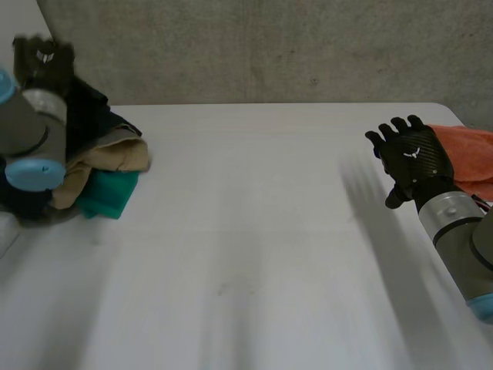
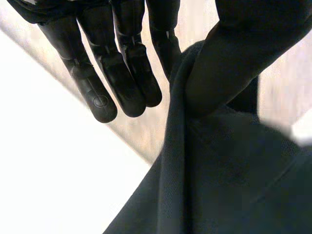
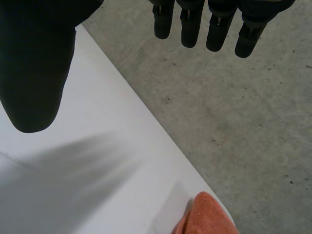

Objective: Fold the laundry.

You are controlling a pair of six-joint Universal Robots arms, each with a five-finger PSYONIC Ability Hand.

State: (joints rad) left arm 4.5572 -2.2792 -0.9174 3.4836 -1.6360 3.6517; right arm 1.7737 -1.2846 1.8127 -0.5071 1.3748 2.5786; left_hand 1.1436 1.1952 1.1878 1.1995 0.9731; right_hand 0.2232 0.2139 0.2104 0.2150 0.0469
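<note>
Dark garment (image 2: 229,180), rumpled, pinched by left hand (image 2: 122,73)

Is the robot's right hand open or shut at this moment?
Open: the right hand has straight fingers and holds nothing, beside the orange cloth.

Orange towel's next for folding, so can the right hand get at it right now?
Probably yes: the right hand is open and empty, and the orange towel lies just beside it with nothing between.
</note>
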